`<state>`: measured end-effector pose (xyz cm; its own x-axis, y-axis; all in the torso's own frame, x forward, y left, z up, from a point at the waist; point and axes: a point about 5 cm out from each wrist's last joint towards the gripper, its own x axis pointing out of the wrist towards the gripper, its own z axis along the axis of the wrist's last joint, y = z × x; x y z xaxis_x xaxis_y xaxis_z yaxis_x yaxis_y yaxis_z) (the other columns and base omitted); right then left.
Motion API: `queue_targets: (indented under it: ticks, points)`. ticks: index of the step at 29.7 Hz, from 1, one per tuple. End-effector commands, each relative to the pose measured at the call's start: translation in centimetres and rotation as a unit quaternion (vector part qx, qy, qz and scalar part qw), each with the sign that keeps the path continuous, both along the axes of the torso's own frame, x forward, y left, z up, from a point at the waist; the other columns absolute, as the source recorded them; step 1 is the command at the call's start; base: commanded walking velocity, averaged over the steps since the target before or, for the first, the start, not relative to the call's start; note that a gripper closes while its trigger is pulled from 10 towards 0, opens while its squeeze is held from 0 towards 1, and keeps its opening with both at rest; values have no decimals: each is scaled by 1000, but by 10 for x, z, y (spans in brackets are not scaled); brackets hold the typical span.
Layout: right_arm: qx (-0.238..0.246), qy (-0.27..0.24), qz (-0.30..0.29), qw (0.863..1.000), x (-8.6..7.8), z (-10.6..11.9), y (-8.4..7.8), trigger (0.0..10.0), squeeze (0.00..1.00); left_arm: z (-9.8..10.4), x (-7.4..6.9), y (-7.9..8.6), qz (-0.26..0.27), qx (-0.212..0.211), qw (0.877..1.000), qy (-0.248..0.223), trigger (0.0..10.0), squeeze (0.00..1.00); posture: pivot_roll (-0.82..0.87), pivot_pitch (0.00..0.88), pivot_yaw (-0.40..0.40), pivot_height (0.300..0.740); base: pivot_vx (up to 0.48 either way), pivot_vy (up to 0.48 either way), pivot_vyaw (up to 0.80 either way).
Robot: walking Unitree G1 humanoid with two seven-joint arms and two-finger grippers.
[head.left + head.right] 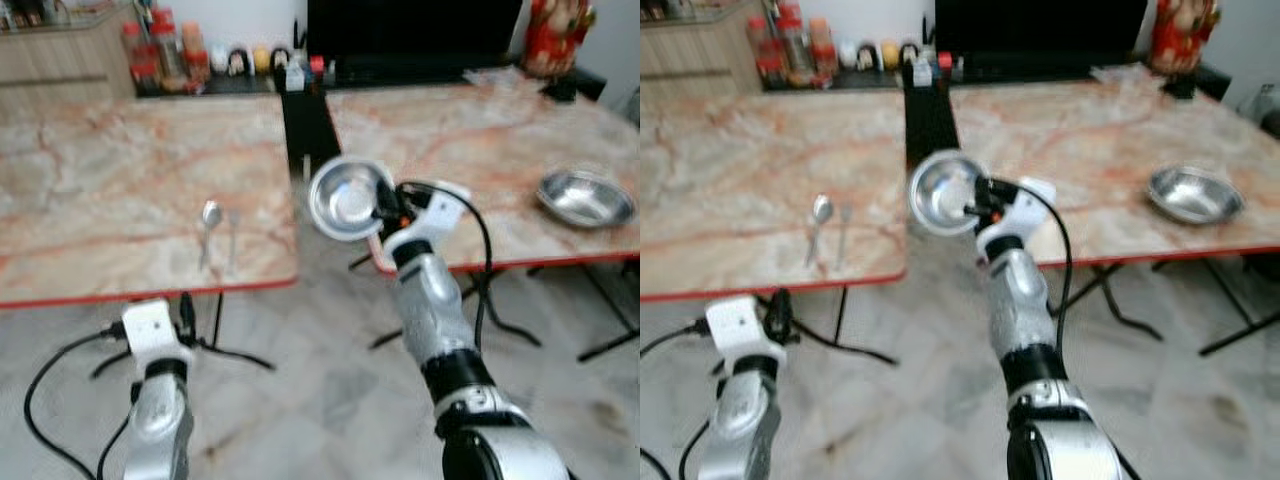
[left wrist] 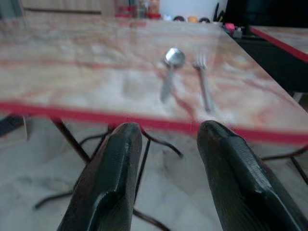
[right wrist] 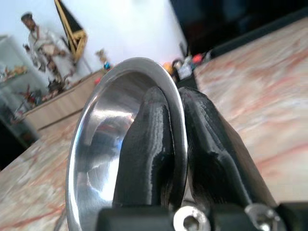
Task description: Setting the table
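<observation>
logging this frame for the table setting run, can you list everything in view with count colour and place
tables: 2, pink-veined marble tops with red edges, side by side with a gap between them
spoon: 1, silver, near front edge of the left table
fork: 1, silver, just right of the spoon
held bowl: 1, shiny steel, in the air over the gap, tilted on its side
second bowl: 1, steel, on the right table near its front edge
jars and bottles: several, mostly red-topped, on the dark shelf behind the tables
red figurine: 1, far right corner
left end effector: fingers apart, in front of the left table's edge
right end effector: clamped on the held bowl's rim
</observation>
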<state>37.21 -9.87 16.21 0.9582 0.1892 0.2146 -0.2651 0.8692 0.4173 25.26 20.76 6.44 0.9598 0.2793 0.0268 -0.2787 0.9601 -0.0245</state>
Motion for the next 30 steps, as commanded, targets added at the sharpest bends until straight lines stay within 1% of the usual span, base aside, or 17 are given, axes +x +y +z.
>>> queue_targets:
  ticks: [1,2,3,4,7,9,11,12,14,16,17,21,22,23,25,27,30]
  points:
    - [2,-10,10,1000,0,6,9,10000,0,-6,-7,12,23,13,1000,13,10000,0,64,22,-10,732,0,-424,0]
    - [1,-10,10,1000,0,6,9,10000,0,-11,-11,14,28,16,999,25,10000,0,67,22,-12,732,0,-416,0]
    - [1,-8,12,1000,0,6,9,10000,0,-28,-17,18,30,11,997,68,10000,0,71,23,-14,732,0,0,0]
    - [1,-8,12,1000,0,6,9,10000,0,-28,-17,18,30,11,997,68,10000,0,71,23,-14,732,0,0,0]
    - [0,-6,13,1000,1,5,10,10000,0,-46,-23,18,19,7,992,123,10000,0,74,23,-17,732,0,0,0]
    - [0,-6,13,1000,0,5,10,10000,0,-50,-24,18,15,8,991,134,10000,0,74,23,-17,732,0,0,0]
    - [-5,1,15,1000,0,2,11,10000,0,-84,-42,21,10,-24,977,212,10000,0,72,21,-18,732,0,0,0]
    - [-5,1,15,1000,0,2,11,10000,0,-84,-42,21,10,-24,977,212,10000,0,72,21,-18,732,0,0,0]
    - [-9,5,16,1000,0,0,12,10000,0,-103,-57,22,14,-42,964,263,10000,0,69,21,-16,732,0,0,0]
    - [-10,6,14,1000,0,0,11,10000,0,-116,-70,23,16,-49,952,301,10000,0,59,18,-11,732,0,0,0]
    - [-10,6,14,1000,0,0,11,10000,0,-116,-70,23,16,-49,952,301,10000,0,59,18,-11,732,0,0,0]
    - [-38,4,5,999,0,-1,8,10000,0,-136,-89,18,13,-55,929,364,10000,0,44,13,-4,732,277,0,309]
    - [-40,4,3,999,0,-2,7,10000,0,-139,-92,17,12,-58,926,374,10000,0,42,12,-4,732,322,0,800]
    - [-40,4,3,999,0,-2,7,10000,0,-139,-92,17,12,-58,926,374,10000,0,42,12,-4,732,322,0,800]
    - [-28,9,-1,1000,0,-2,4,10000,0,-146,-100,13,12,-63,914,402,10000,0,33,10,-3,732,334,0,400]
    - [-22,13,-5,1000,0,-3,2,10000,0,-150,-105,11,11,-65,907,417,10000,0,29,8,-4,732,336,0,0]
    - [-24,12,-7,1000,1,-2,0,10000,0,-153,-110,10,12,-69,902,426,10000,0,23,9,-5,732,334,0,0]
